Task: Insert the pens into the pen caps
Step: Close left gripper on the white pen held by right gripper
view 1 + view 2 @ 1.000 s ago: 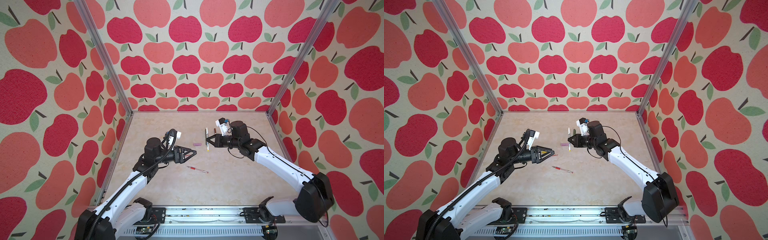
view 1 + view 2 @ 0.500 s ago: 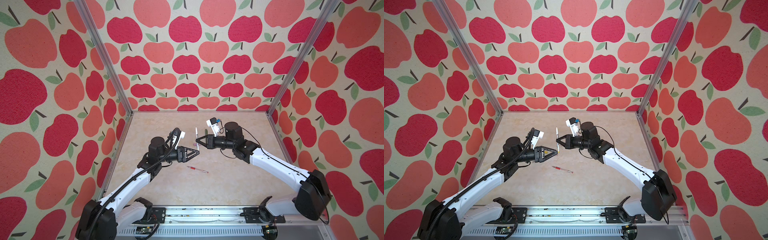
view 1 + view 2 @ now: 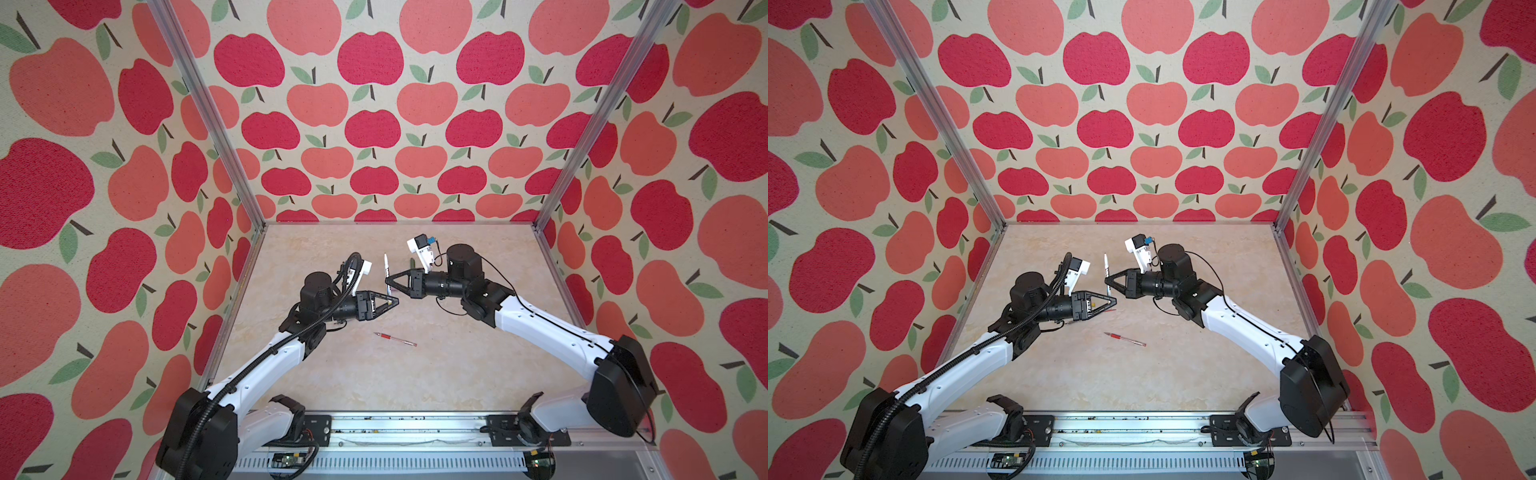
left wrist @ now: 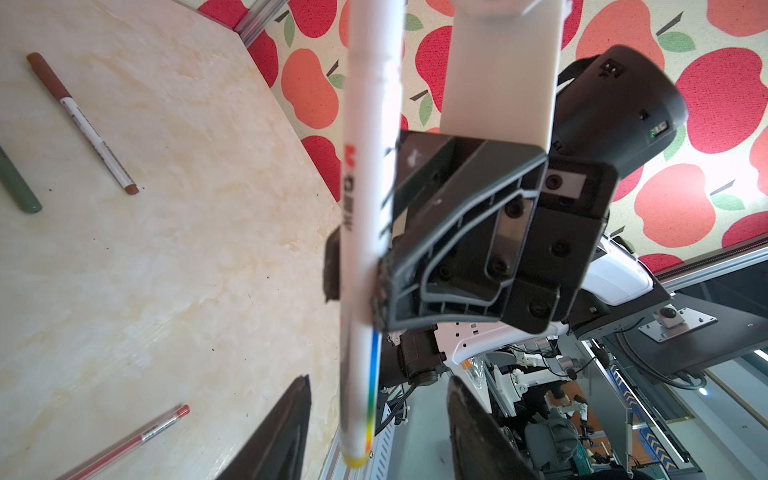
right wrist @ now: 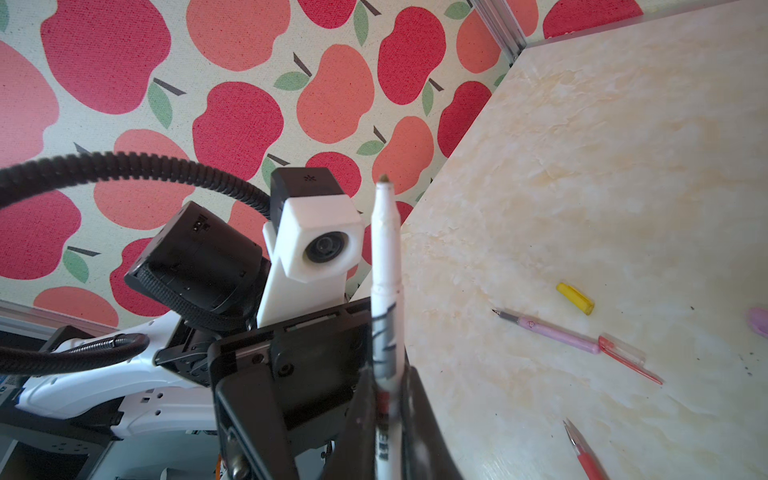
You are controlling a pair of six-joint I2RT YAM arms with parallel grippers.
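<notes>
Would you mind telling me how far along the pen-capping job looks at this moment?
Done: the white-and-brown pen appears capped, lying on the table. In hand: the right gripper is shut on the white pen, bare tip up, and the left gripper stands open around its yellow end. Left: the yellow cap lies loose, and the pink pen and red pen show bare tips.

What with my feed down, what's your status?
Right gripper shut on upright white pen. Left gripper open around its yellow end. Yellow cap lies apart, unblocked.
</notes>
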